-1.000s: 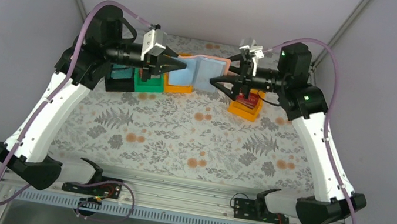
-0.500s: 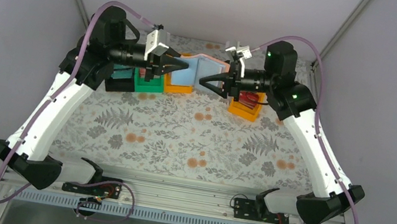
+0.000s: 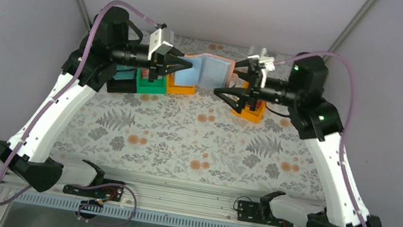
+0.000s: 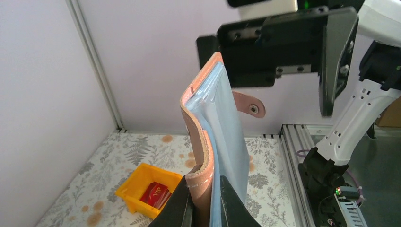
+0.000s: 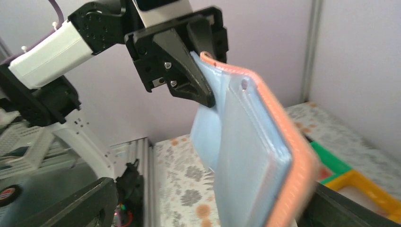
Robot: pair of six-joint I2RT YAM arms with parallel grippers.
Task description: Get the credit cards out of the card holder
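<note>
The card holder (image 3: 208,72) hangs in the air at the back of the table, brownish-pink outside with pale blue sleeves fanned out. My left gripper (image 4: 206,204) is shut on its left edge; the holder (image 4: 213,118) reaches right from the jaws, its tab showing. My right gripper (image 3: 226,82) is open, its fingers above and below the holder's right edge without touching. In the right wrist view the holder (image 5: 257,151) fills the gap of the wide-open right gripper (image 5: 208,210). Dark red credit cards (image 4: 155,193) lie in a yellow-orange bin (image 4: 126,187). I see no card in the sleeves.
Under the left gripper a black bin (image 3: 123,79), a green bin (image 3: 150,85) and an orange bin (image 3: 181,90) stand in a row. The orange bin (image 3: 247,111) holding the cards sits below the right wrist. The enclosure's back wall is close behind.
The right gripper was already open at the holder's right edge half a second ago; it has since opened slightly wider and drawn back to the right. The left gripper and holder stayed put.
</note>
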